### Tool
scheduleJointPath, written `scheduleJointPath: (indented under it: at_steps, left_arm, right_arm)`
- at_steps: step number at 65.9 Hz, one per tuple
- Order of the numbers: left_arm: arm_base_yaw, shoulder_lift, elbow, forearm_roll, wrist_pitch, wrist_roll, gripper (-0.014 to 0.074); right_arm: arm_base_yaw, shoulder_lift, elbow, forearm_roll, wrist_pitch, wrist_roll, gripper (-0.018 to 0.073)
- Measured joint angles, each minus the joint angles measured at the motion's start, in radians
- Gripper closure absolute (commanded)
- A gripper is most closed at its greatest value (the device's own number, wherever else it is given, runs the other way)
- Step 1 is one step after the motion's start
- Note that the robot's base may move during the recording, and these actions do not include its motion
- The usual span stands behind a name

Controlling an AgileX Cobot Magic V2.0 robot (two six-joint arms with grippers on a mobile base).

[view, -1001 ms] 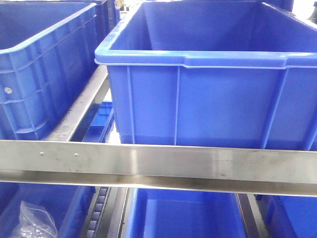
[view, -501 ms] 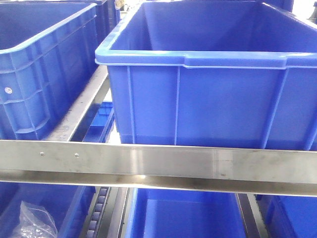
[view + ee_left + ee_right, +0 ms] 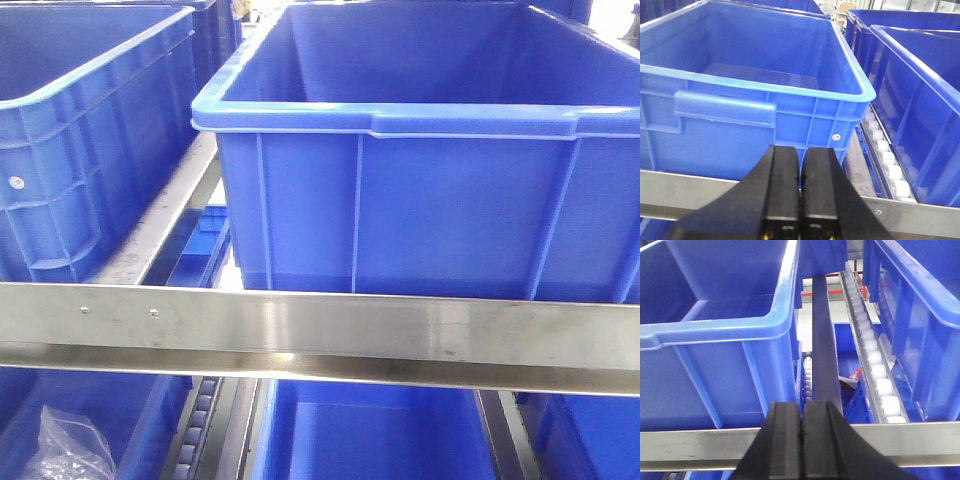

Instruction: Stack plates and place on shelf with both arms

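No plates show in any view. The shelf is a steel rack whose front rail [image 3: 320,335] runs across the front view, with blue bins on it. My left gripper [image 3: 800,165] is shut with nothing between its black fingers, and it hangs just in front of a blue bin [image 3: 740,120] on the rail. My right gripper [image 3: 803,412] is also shut and holds nothing, hovering over the front rail [image 3: 700,445] beside another blue bin [image 3: 715,330]. Neither arm appears in the front view.
A large blue bin [image 3: 420,190] stands at centre on the upper level, another [image 3: 70,150] at left. White roller tracks [image 3: 875,370] run between bins. Lower-level bins sit beneath; one holds a clear plastic bag [image 3: 65,445].
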Motion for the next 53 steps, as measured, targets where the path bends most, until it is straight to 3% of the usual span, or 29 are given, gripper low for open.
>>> scheduleJointPath:
  at_steps: [28,53]
  left_arm:
    - [0.002,0.000,0.000,-0.020,0.000,0.000,0.0507]
    - [0.005,0.000,0.000,-0.024,-0.004,0.097,0.0507]
  right_arm:
    - [0.000,0.000,0.000,0.000,0.000,0.000,0.0504]
    - [0.000,0.000,0.000,0.000,0.000,0.000,0.0504]
